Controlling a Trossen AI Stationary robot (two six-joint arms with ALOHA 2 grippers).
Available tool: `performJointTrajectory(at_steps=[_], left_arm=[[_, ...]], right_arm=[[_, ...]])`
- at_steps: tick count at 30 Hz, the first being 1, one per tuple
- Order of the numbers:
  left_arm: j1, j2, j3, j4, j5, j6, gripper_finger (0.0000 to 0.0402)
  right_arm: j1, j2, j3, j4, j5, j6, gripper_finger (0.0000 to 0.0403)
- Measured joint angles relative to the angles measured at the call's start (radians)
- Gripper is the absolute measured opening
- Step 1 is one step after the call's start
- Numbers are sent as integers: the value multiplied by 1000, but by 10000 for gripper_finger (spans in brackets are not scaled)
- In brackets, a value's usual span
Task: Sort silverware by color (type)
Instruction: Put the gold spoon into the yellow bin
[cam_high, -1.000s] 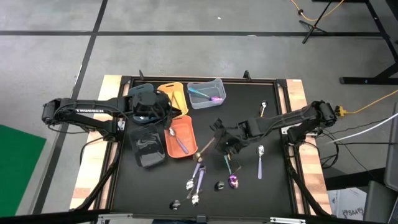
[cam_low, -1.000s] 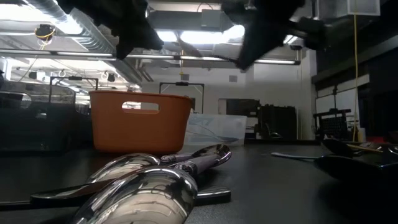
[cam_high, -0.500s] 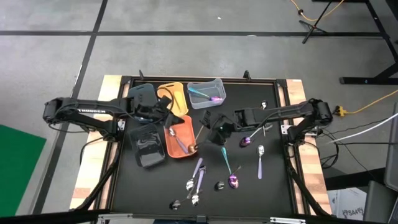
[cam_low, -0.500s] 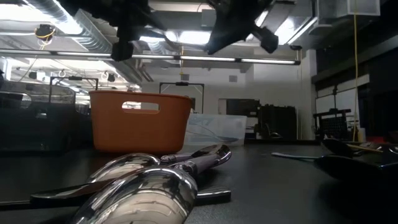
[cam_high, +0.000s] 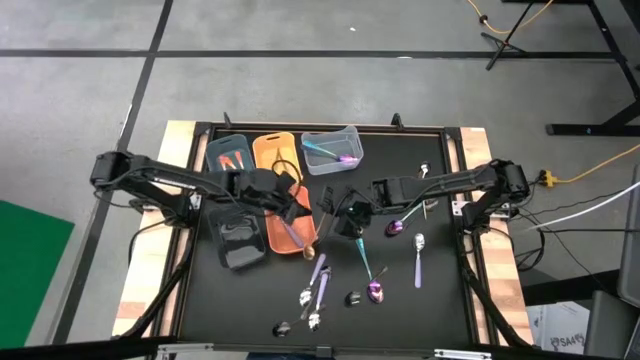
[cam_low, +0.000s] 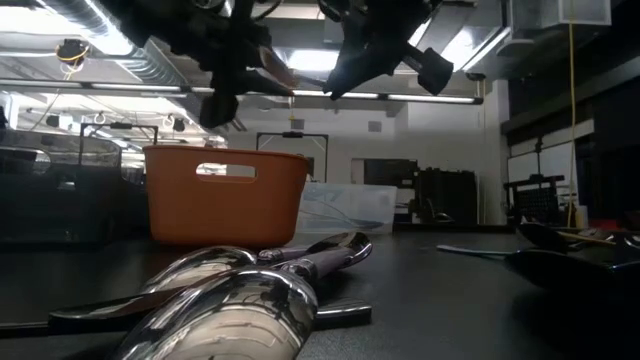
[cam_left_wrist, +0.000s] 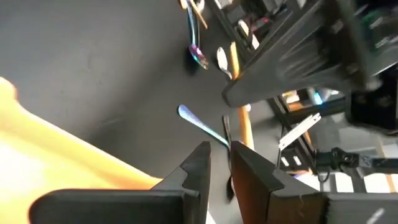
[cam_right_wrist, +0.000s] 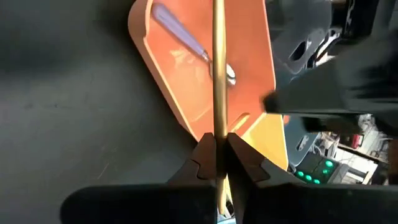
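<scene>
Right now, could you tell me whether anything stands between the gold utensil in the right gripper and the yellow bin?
Yes, probably: the left gripper hangs above the orange bin, on the line from the gold utensil in the right gripper to the yellow bin.

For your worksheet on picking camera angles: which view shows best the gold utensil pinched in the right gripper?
The right wrist view: the gold utensil runs straight out from the shut right gripper, over the orange bin. The high view shows only a thin sliver; in the low view I cannot pick it out.
</scene>
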Motion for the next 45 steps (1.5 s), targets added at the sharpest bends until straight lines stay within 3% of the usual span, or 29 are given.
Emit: performJointTrajectory(at_steps=[9, 34, 45], left_arm=[[-57, 93, 0, 144, 37, -11, 57], [-109, 94, 0, 153, 1, -11, 56], [-108, 94, -1, 135, -5, -49, 10]], right_arm=[[0, 0, 0, 0, -7, 1, 5], [-1, -1, -1, 90, -6, 2, 5], [0, -4, -1, 86, -7, 0, 5]])
